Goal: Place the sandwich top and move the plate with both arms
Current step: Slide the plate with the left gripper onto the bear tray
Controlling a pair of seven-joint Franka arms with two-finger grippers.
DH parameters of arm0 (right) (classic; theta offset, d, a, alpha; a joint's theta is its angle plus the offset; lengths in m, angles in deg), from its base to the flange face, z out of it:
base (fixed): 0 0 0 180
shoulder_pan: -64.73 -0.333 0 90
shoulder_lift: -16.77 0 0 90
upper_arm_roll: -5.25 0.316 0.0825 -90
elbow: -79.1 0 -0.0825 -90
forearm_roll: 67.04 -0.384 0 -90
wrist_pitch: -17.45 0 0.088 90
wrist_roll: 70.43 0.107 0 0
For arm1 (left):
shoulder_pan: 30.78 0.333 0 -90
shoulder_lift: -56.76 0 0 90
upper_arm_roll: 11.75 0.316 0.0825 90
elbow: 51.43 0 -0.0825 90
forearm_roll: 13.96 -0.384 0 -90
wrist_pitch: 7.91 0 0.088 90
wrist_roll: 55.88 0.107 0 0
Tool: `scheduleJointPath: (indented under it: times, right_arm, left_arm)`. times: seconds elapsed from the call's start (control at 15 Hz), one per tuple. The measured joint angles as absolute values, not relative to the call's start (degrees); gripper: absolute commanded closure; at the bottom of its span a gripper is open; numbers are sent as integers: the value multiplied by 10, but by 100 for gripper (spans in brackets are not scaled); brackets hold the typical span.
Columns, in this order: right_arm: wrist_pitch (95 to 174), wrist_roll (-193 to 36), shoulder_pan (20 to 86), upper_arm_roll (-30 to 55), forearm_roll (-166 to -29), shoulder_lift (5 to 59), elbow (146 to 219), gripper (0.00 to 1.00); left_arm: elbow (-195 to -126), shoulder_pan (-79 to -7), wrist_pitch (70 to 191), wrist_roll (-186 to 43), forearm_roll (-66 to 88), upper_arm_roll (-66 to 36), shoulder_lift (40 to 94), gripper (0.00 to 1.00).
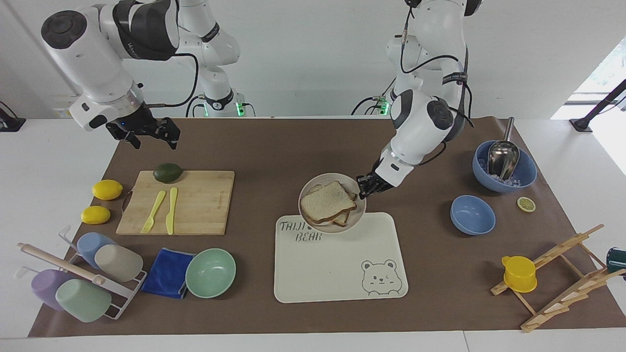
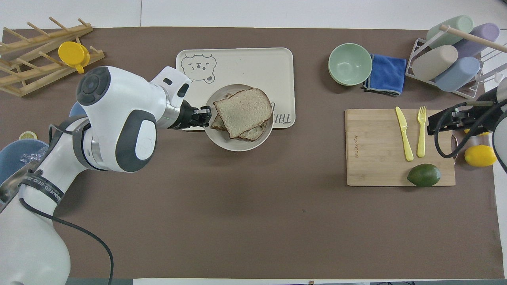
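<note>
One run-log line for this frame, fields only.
left gripper: shut on plate rim, over tray edge | sandwich top: on stack in plate | right gripper: open, waiting near cutting board

Even, bright indoor light, daylight glare blown out at the right edge of the facing view, soft short shadows under bowls and arm on the brown mat [image 1: 274, 146], both views sharp, straight edges slightly bowed near the corners.
</note>
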State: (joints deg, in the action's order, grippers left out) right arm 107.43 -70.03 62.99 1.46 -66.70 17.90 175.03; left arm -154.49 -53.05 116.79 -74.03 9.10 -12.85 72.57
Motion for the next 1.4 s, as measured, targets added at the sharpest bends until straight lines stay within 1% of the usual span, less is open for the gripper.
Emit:
scheduleJointPath:
  times: [0.2, 0.33, 0.47, 0.67, 0.93, 1.0, 1.07, 1.13, 1.4]
  right_arm:
    - [1074, -700, 630, 15, -667, 179, 1750, 0]
    - [1074, -700, 630, 15, -667, 179, 1750, 0]
    - [1074, -700, 630, 15, -667, 179, 1750, 0]
    - [1074, -700, 630, 15, -667, 179, 1750, 0]
    - [1074, -700, 630, 15, -667, 179, 1750, 0]
    - [1074, -700, 630, 15, -667, 179, 1750, 0]
    - [1074, -700, 630, 15, -667, 179, 1750, 0]
    - [1074, -700, 630, 15, -667, 179, 1750, 0]
    - [1074, -700, 630, 15, -667, 179, 1750, 0]
  left_arm:
    - [-1471, -514, 1155, -740, 94, -128, 792, 100]
    - [-1438, -507, 1157, -740, 101, -128, 838, 100]
    - [-1413, -500, 1170, -740, 102, -128, 871, 100]
    - [-1405, -499, 1216, -739, 102, -129, 892, 100]
    - [-1417, -501, 1251, -739, 102, -132, 898, 100]
    - [-1425, -502, 1263, -739, 102, -132, 898, 71]
    - [-1431, -503, 1270, -737, 102, -132, 898, 25]
    - [-1433, -504, 1274, -735, 102, -132, 898, 0]
    - [-1432, -506, 1277, -730, 102, -131, 897, 0]
